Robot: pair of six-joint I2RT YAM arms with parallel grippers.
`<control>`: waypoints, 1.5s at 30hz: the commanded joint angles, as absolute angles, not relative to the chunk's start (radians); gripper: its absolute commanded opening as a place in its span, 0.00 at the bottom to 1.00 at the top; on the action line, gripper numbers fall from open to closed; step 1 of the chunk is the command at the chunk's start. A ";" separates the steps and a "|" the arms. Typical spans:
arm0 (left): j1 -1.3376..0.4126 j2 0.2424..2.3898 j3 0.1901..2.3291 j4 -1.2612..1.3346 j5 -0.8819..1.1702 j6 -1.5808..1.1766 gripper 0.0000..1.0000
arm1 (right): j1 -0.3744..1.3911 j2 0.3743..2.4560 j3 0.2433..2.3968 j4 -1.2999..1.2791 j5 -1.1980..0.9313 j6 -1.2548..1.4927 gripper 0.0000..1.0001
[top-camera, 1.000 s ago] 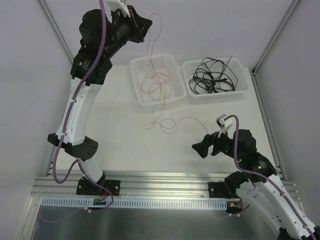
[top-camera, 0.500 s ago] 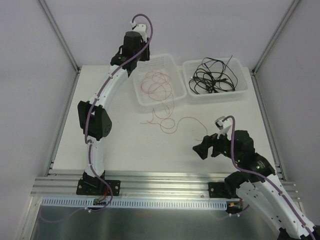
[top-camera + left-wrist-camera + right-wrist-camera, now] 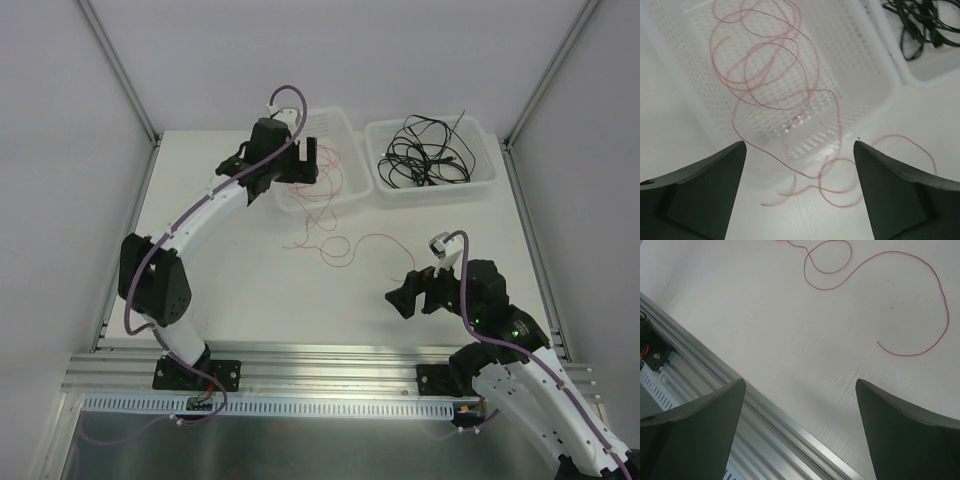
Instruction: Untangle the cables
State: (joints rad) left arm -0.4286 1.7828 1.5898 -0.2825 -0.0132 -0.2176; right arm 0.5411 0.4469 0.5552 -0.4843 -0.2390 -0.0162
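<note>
Top external view, starting at the left: the left tool now hangs low over the left part of the left basket. A second ago it was raised high behind that basket, pinching the red cable and drawing it upward. Its jaws now stand spread, and the left wrist view shows nothing between them. The red cable has dropped into loose loops on the basket's perforated floor. Its tail spills over the near rim and curls across the surface.

Further right, the black cables sit bundled in the right basket, well apart from the red one. At the near right, the right tool hovers over the surface beside the red tail's free end, spread and empty as before.

The red strand looks freed and set down. Gathering its tail is probably what remains, along with the black bundle.
</note>
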 commanded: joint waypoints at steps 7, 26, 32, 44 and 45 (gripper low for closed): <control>-0.678 1.572 1.180 -0.026 -0.346 -0.536 0.87 | 0.546 0.407 0.552 -0.463 -0.239 -0.003 0.97; -0.758 1.798 1.057 0.331 -0.552 -0.569 0.55 | 0.546 0.305 0.561 -0.575 -0.218 -0.028 0.97; -0.758 1.792 1.032 0.327 -0.569 -0.569 0.38 | 0.546 0.301 0.554 -0.571 -0.216 -0.026 0.97; -0.758 1.773 1.065 0.299 -0.473 -0.439 0.00 | 0.546 0.293 0.572 -0.592 -0.216 -0.029 0.97; -0.758 1.758 1.062 0.288 -0.451 -0.431 0.00 | 0.546 0.291 0.574 -0.597 -0.216 -0.029 0.97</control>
